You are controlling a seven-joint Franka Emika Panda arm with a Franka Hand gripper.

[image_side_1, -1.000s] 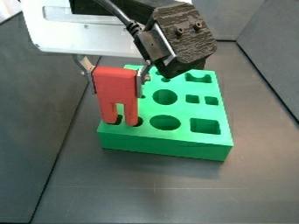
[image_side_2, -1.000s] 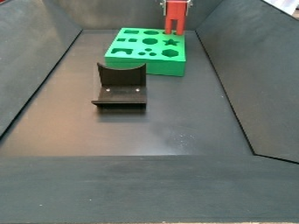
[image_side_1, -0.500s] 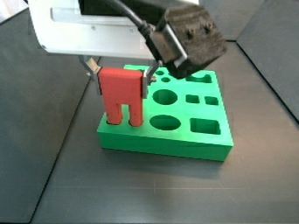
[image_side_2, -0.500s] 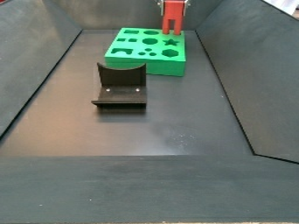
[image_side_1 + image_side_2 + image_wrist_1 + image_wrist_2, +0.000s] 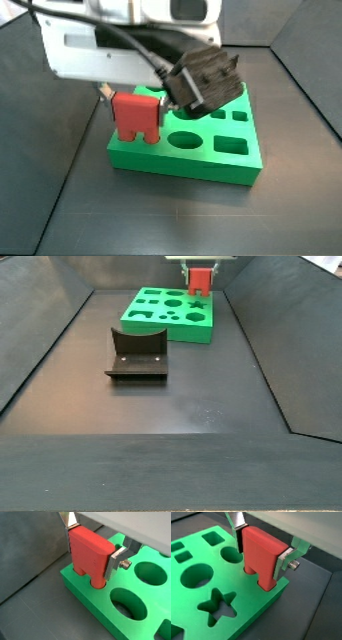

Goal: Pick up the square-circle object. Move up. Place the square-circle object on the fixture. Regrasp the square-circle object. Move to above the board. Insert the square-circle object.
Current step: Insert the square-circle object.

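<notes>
Your gripper clamps the square-circle object upright, prongs entering holes at the board corner for insertion.

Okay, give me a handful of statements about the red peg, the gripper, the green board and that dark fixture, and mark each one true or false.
1. The gripper is shut on the square-circle object. True: in both wrist views the silver fingers press its two sides.
2. The square-circle object lies flat on the floor. False: it stands upright at a corner of the board, prongs down in the holes.
3. The fixture sits on top of the board. False: in a side view it stands on the floor, apart from the board.
4. The board has a star-shaped hole. True.
5. Something rests on the fixture. False: it carries nothing.
</notes>
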